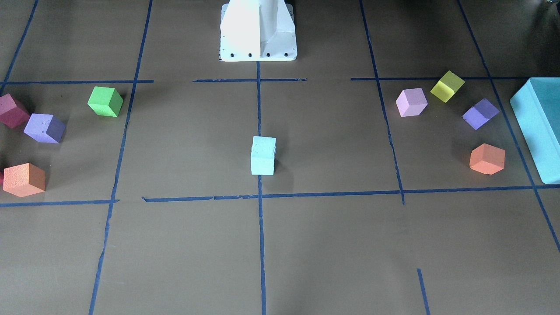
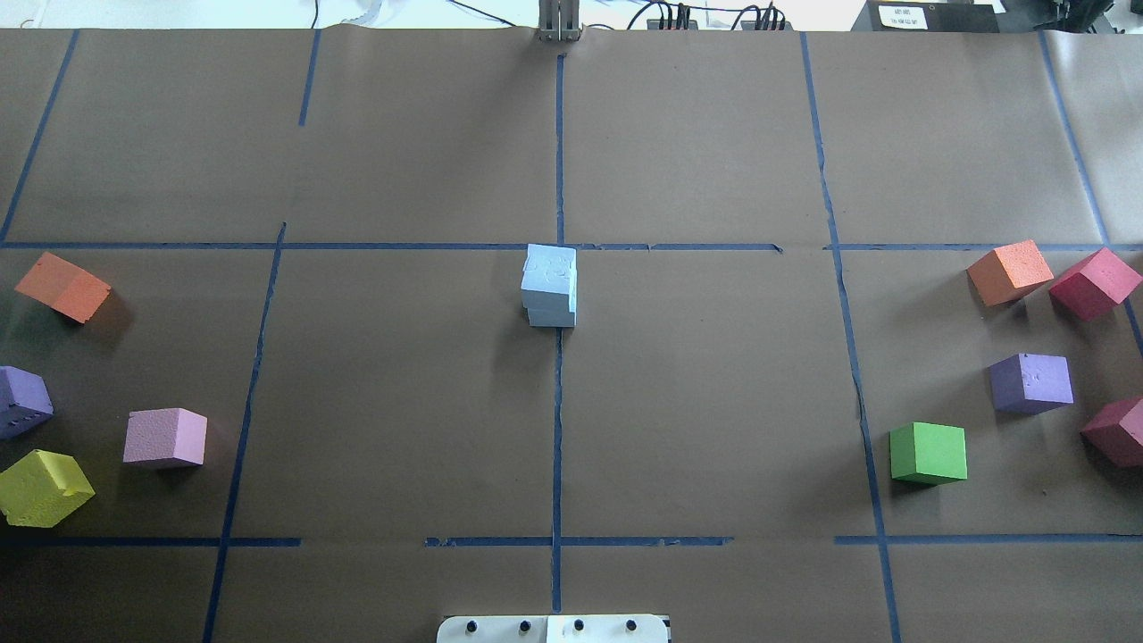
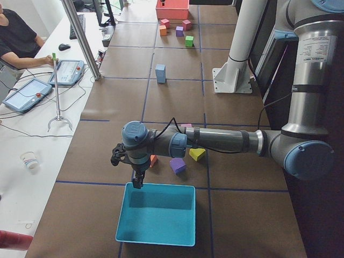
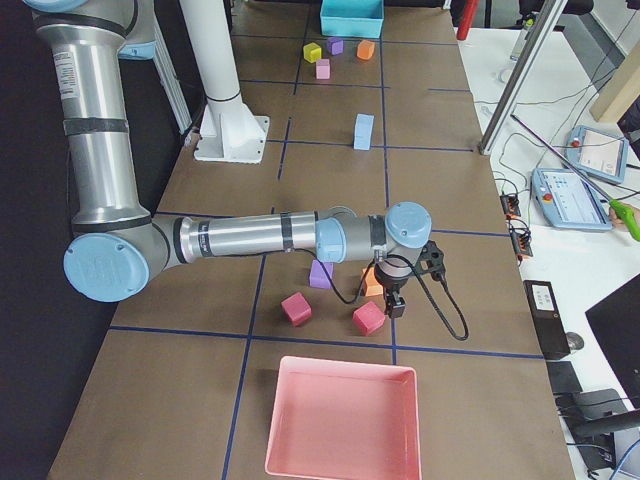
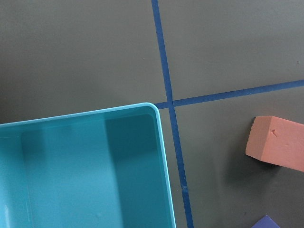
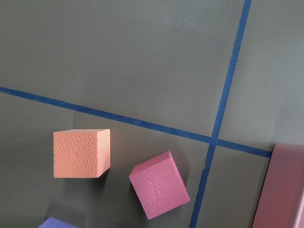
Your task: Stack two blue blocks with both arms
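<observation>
The two pale blue blocks stand stacked, one on the other, at the table's middle on the centre tape line: the upper block (image 1: 264,146) sits on the lower block (image 1: 263,166). The stack also shows in the overhead view (image 2: 549,286) and both side views (image 3: 160,73) (image 4: 363,131). No gripper touches it. My left gripper (image 3: 137,180) hangs over the near rim of the teal box (image 3: 156,215), far from the stack. My right gripper (image 4: 396,303) hangs over cubes near the pink tray (image 4: 340,420). I cannot tell whether either is open or shut.
Coloured cubes lie at both table ends: green (image 2: 929,453), purple (image 2: 1031,382), orange (image 2: 1009,271), maroon (image 2: 1094,283), pink (image 2: 165,438), yellow (image 2: 43,487). The left wrist view shows the teal box corner (image 5: 85,166). An operator (image 3: 16,37) sits at a side table.
</observation>
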